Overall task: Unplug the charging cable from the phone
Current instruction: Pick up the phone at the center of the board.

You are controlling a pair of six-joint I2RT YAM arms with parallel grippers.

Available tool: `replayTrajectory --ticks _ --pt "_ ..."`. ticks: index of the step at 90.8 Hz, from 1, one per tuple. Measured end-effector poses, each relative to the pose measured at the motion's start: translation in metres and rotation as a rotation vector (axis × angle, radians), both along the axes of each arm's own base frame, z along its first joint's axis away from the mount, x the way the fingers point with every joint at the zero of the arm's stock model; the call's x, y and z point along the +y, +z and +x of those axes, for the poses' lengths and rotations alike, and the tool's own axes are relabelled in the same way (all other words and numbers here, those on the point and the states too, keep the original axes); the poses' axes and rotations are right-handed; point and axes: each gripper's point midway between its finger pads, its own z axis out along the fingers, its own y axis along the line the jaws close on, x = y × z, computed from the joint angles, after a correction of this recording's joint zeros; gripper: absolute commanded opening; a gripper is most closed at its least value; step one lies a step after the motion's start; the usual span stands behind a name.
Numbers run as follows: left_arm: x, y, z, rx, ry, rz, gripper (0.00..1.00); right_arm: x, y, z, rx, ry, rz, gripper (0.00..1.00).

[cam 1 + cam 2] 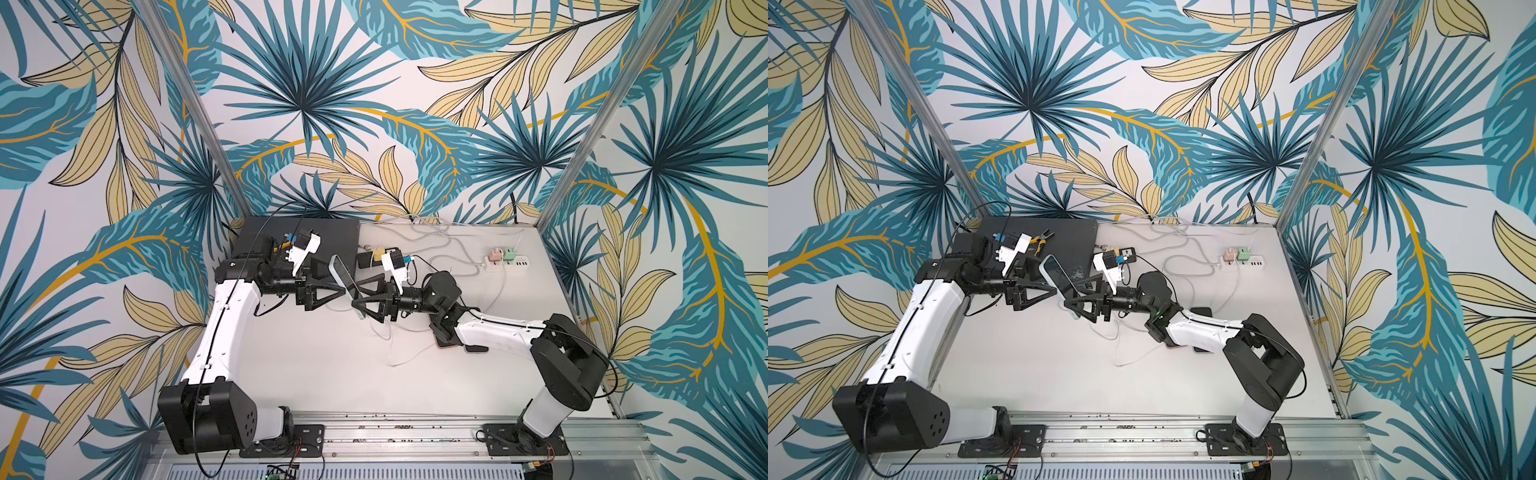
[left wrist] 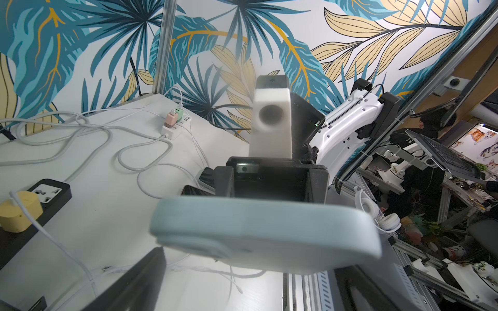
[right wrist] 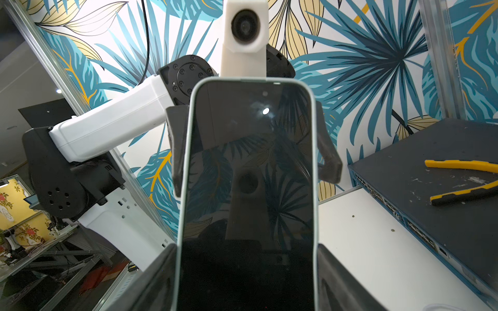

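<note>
The phone, dark-screened in a pale blue case, hangs tilted above the table. My right gripper is shut on its lower end, one finger on each long edge. My left gripper is open, and its fingers straddle the phone's upper half without pressing on it. The case shows nearly edge-on in the left wrist view. A thin white charging cable lies looped on the table below, and one connector end rests loose on the surface. The phone's port is hidden.
A dark network switch with yellow-handled pliers sits at the back left. A black socket block with a yellow charger, a white power strip and grey cable tangles line the back. Another phone lies under the right arm.
</note>
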Motion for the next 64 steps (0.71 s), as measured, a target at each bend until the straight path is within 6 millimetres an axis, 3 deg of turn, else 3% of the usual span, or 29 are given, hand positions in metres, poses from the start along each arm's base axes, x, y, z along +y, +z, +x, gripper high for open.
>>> replayTrajectory --ticks 35,64 --pt "-0.0004 -0.0010 -0.0022 0.001 -0.003 0.001 0.99 0.0089 -0.0085 -0.0034 0.008 0.021 -0.027 0.56" --pt "-0.0006 0.0005 -0.0045 -0.002 -0.008 0.002 0.81 0.0091 -0.0099 -0.0043 0.001 0.024 -0.032 0.59"
